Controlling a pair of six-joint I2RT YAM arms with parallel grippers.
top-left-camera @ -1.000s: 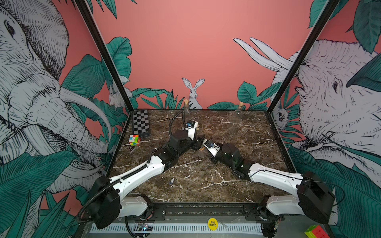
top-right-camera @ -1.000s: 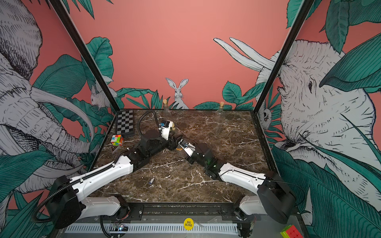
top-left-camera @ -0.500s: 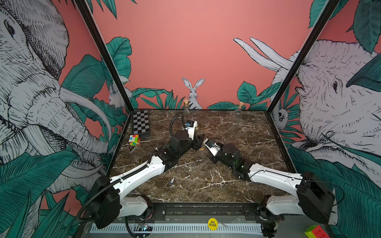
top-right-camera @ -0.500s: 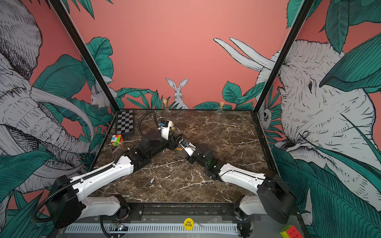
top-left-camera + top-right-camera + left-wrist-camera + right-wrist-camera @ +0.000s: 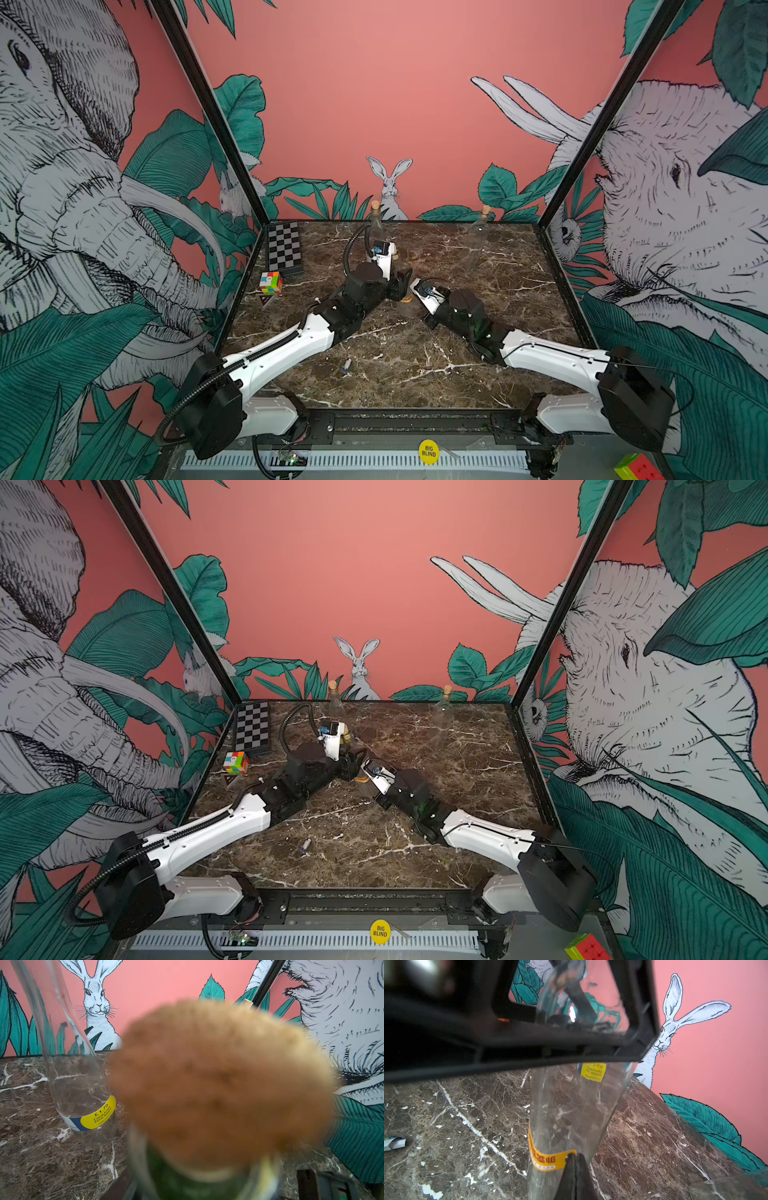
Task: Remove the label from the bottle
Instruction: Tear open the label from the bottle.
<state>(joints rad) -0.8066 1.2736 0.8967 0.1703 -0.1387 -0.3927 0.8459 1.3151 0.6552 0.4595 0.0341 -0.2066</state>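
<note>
Peeling looks barely begun: your left fingers [image 5: 641, 1001] clasp the bottle [image 5: 571, 1115] held up over the middle of the worktop [image 5: 415, 361]. Your right fingers [image 5: 571, 1172], pressed together, nip the edge of the orange label [image 5: 544, 1159]. It otherwise looks stuck all round.

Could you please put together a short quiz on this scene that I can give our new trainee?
1. True or false: the right gripper stands wide open.
2. The label at its tips is: A green, B orange, C purple.
3. Fill in: the bottle in the left gripper is stopped with a ____.
Key: 1 false; 2 B; 3 cork.
</note>
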